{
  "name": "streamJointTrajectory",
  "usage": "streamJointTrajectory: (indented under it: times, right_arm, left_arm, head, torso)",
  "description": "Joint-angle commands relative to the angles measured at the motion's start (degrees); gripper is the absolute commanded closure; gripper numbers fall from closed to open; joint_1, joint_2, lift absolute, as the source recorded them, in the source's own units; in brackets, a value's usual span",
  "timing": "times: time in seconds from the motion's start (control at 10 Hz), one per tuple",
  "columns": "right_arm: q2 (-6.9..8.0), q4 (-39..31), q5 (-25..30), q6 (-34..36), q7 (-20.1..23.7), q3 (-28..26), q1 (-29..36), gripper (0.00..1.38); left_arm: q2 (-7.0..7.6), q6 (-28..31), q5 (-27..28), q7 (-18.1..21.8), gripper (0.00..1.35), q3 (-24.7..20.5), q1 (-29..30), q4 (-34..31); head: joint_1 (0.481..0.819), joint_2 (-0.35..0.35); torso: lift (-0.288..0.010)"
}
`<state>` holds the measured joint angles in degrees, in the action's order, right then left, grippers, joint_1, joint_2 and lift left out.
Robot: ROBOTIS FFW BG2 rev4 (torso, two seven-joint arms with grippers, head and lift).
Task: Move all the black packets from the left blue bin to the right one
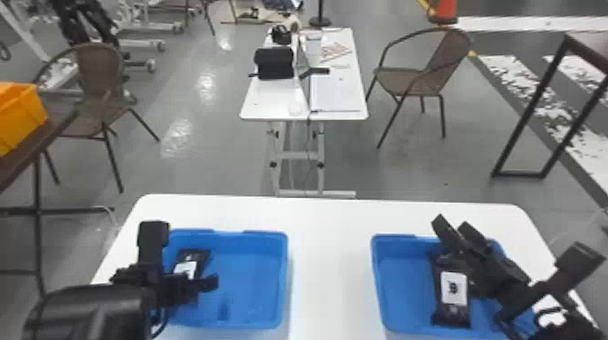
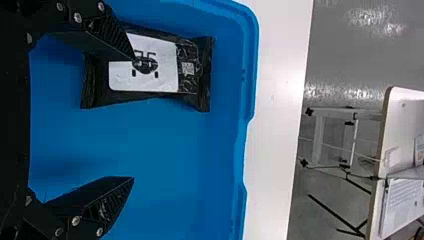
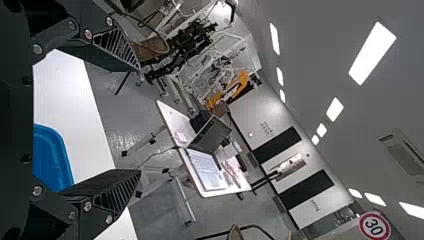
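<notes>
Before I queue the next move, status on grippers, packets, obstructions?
Left gripper open over left bin, one black packet there, ungripped. Right gripper open, empty, partly blocking head view of right bin; one packet visible inside.

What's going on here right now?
The left gripper hangs open over the left blue bin, where a black packet lies ungripped. The right gripper is also open and empty, up by the right blue bin, which already has a black packet in it. So the transfer isn't finished: the left bin's packet still needs moving.
</notes>
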<state>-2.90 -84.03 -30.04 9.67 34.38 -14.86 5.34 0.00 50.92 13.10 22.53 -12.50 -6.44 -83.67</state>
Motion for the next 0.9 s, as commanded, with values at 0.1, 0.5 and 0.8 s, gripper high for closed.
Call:
streamJointTrajectory:
  times: [0.1,0.5,0.8]
  right_arm:
    - [0.0,0.6,-0.7,0.1,0.7,0.3,-0.1,0.33]
    - [0.0,1.4,-1.7,0.3,2.0,0.5,-0.2,0.33]
    - [-0.09,1.9,-2.7,0.6,2.9,0.5,-0.1,0.33]
  left_arm:
    - [-0.15,0.6,2.3,-3.1,0.19,-0.6,0.0,0.3]
    - [-0.15,-2.1,1.4,-9.8,0.19,0.2,-1.5,5.4]
    - [-0.15,-2.7,1.2,-15.6,0.24,0.2,-3.0,8.9]
  head:
    - [0.695,0.043]
    - [0.695,0.086]
    - [0.695,0.094]
  torso:
    - [0.0]
    - [0.0]
    - [0.0]
